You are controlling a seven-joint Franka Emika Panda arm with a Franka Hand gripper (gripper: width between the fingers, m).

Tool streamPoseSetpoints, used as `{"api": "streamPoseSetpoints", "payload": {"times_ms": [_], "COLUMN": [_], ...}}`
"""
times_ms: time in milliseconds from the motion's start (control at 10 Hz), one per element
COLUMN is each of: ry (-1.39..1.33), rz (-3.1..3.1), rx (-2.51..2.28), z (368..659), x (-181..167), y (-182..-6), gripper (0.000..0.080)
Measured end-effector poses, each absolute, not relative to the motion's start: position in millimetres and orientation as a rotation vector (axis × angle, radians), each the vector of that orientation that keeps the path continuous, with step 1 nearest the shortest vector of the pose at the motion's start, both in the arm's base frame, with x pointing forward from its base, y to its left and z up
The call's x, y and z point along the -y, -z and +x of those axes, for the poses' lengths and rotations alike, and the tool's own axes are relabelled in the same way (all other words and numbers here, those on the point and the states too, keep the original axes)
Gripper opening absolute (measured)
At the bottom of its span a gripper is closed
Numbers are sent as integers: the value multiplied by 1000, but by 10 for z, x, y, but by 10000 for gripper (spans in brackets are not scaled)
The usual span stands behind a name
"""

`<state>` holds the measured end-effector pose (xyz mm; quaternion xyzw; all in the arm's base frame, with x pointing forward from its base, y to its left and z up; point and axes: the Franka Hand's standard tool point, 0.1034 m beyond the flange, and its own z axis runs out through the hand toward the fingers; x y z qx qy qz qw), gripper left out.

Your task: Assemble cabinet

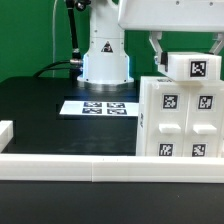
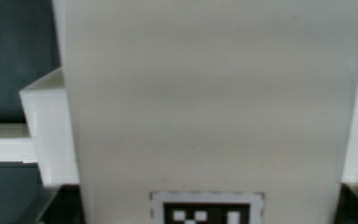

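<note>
Pincer (image 1: 172,47) at upper right of the exterior frame, fingers spread wide around a small white tagged panel piece (image 1: 195,65), which it grips. That piece sits on top of the large white cabinet box (image 1: 180,118) at right of frame, on the black surface (image 1: 40,105). Wrist view: panel piece (image 2: 208,100) fills the frame; its tag shows at bottom centre, white ledges at the left and right edges.
</note>
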<state>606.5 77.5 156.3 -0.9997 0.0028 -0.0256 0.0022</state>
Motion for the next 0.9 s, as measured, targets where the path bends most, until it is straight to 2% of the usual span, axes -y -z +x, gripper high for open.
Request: {"api": "streamPoseSetpoints", "payload": {"times_ms": [700,900], "ry": [80,77], "rz": [-3134,-3112], "rx": [-52,-281], "z": [6065,6064], "x": [-776,-785], "y": [-1563,-1561], "gripper": [560,560]}}
